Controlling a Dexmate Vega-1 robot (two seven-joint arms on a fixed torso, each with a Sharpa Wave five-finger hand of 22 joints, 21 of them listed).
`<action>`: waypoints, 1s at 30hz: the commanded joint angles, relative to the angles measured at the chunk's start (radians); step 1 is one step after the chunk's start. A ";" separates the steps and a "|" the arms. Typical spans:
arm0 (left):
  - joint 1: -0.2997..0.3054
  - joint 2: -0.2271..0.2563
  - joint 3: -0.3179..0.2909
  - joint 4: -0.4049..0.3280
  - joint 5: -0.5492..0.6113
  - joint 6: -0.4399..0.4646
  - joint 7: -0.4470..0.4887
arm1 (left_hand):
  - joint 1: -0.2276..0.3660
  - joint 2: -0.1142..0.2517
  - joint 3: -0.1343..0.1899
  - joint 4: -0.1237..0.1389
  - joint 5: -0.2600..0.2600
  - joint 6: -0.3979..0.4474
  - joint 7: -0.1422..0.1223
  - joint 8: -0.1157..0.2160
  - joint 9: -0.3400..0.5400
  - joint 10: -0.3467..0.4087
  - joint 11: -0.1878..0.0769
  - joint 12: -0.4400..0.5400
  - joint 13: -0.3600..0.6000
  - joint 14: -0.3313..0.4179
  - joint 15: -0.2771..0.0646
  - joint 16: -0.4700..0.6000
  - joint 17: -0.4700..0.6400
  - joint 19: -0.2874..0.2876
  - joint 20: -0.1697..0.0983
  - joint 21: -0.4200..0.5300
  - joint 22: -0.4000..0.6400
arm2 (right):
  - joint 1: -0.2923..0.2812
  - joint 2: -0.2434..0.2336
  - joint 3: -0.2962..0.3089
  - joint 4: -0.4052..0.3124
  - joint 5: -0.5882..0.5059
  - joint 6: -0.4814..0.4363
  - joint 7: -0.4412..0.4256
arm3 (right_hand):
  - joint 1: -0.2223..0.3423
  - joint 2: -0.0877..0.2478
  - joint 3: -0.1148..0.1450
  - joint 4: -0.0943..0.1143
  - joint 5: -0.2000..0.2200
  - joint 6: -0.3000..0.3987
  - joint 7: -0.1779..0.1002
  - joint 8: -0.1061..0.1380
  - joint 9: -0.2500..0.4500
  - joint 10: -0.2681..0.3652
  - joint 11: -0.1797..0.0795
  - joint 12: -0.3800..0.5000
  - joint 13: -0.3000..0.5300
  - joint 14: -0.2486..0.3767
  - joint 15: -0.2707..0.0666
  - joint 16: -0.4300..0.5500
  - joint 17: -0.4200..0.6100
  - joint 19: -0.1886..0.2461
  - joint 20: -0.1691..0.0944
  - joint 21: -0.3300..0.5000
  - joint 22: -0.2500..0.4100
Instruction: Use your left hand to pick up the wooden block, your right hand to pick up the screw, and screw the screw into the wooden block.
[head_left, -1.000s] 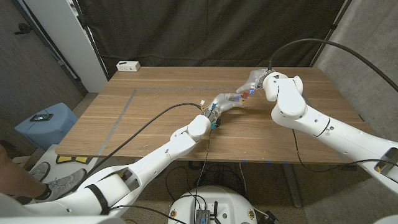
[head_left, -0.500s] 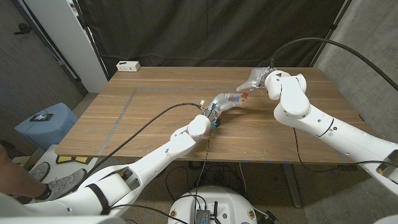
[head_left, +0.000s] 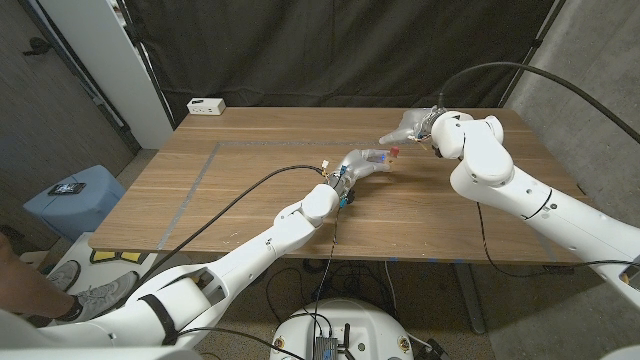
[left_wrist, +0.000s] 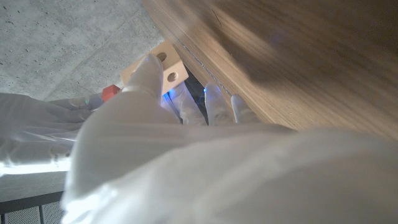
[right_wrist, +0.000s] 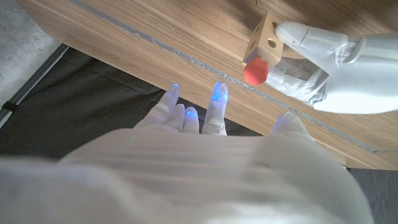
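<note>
While the left robot hand (head_left: 362, 163) grips the wooden block (right_wrist: 262, 38), the right robot hand (head_left: 408, 127) is released nearby.

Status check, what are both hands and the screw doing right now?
Left hand holds the wooden block. Red-headed screw sits in the block. Right hand open, apart from the screw. Nothing in the way.

Wooden table (head_left: 250, 190) w/ pale tape lines, white power strip (head_left: 206, 105) at far left corner
</note>
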 joint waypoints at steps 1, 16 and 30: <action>0.003 0.001 -0.003 -0.002 -0.003 0.000 0.003 | 0.001 0.009 0.006 0.001 0.005 -0.001 0.001 0.005 0.001 0.012 -0.003 0.006 0.006 0.011 -0.080 -0.002 0.002 0.009 0.002 0.001 0.004 | -0.039 -0.054 0.062 -0.031 0.138 0.079 -0.067 | 0.020 0.026 0.023 -0.016 0.001 -0.034 0.004 -0.026 -0.010 -0.016 0.002 0.004 0.003 -0.014 0.009 -0.001 -0.003 -0.015 0.001 -0.004 0.003; 0.006 0.001 -0.007 -0.002 -0.012 0.000 0.001 | 0.000 0.008 0.006 0.001 0.006 0.001 -0.002 0.006 0.001 0.012 -0.003 0.006 0.007 0.010 -0.079 -0.002 0.002 0.009 0.002 0.001 0.004 | -0.074 -0.141 0.111 -0.050 0.274 0.190 -0.156 | 0.113 0.024 0.062 -0.104 -0.054 -0.117 -0.004 -0.097 -0.044 -0.078 0.013 0.004 0.003 -0.060 0.021 -0.007 -0.011 -0.062 0.011 -0.006 0.002; 0.003 0.003 -0.006 0.000 -0.010 -0.004 -0.002 | 0.000 0.008 0.005 0.002 0.006 0.001 0.000 0.006 0.001 0.012 -0.003 0.006 0.007 0.010 -0.079 -0.002 0.003 0.009 0.001 0.001 0.004 | -0.044 -0.155 0.077 -0.041 0.252 0.199 -0.136 | 0.186 0.001 0.090 -0.173 -0.081 -0.157 -0.050 -0.136 -0.057 -0.134 0.008 0.002 0.004 -0.089 0.035 -0.006 -0.012 -0.086 0.022 -0.004 0.002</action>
